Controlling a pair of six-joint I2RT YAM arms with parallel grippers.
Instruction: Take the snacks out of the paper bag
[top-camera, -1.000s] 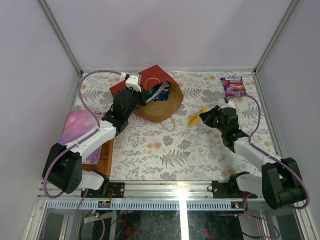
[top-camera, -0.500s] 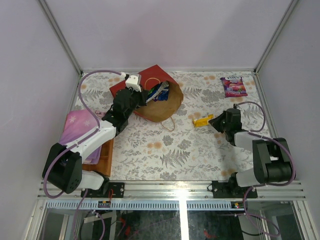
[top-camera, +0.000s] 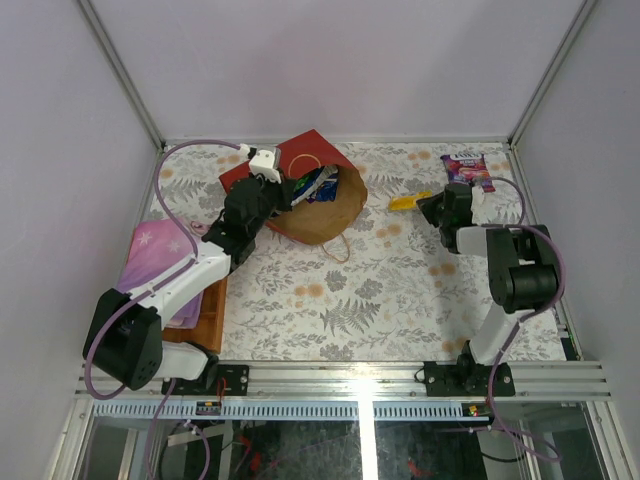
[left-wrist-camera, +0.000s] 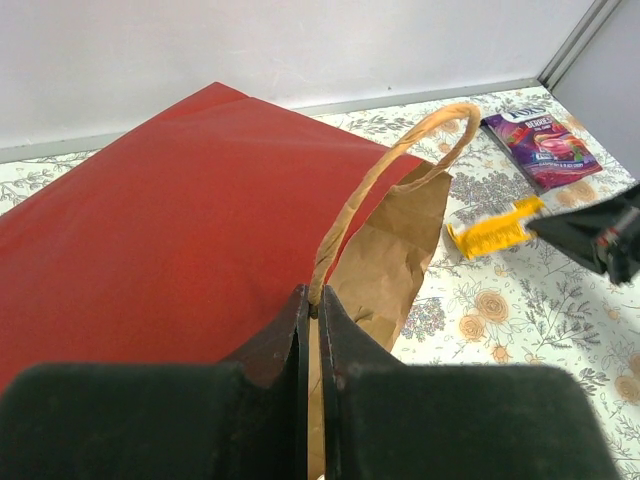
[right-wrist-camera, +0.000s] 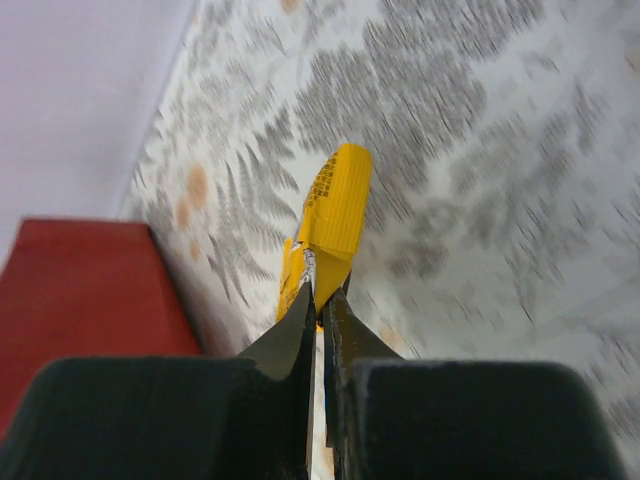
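Left jaws are closed on the cord handle (left-wrist-camera: 350, 210) of the paper bag (top-camera: 320, 222), laid sideways at the far left of the worktop (top-camera: 380, 290). Right jaws are clamped on a yellow packet (right-wrist-camera: 335, 215) beside it.

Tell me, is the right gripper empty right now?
No, the right gripper is shut on the yellow snack packet, pinching one end of it in the right wrist view.
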